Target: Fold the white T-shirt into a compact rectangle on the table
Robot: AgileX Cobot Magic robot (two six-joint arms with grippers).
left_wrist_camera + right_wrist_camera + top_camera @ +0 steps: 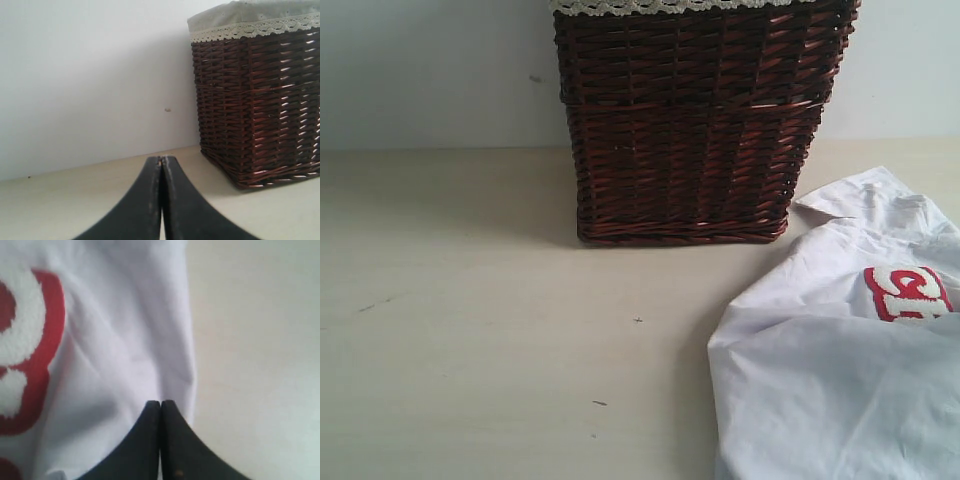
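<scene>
Folding not begun: shirt (820, 380) lies crumpled at lower right of bench (470, 330); left gripper (161, 159) and right gripper (160, 403) pressed together, empty.

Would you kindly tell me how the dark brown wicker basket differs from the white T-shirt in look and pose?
The dark brown woven wicker basket stands upright and rigid; the white cotton T-shirt lies limp and rumpled. The basket is dark with a cream lace rim; the T-shirt is white with a red patch. Both rest on the pale beige table.
</scene>
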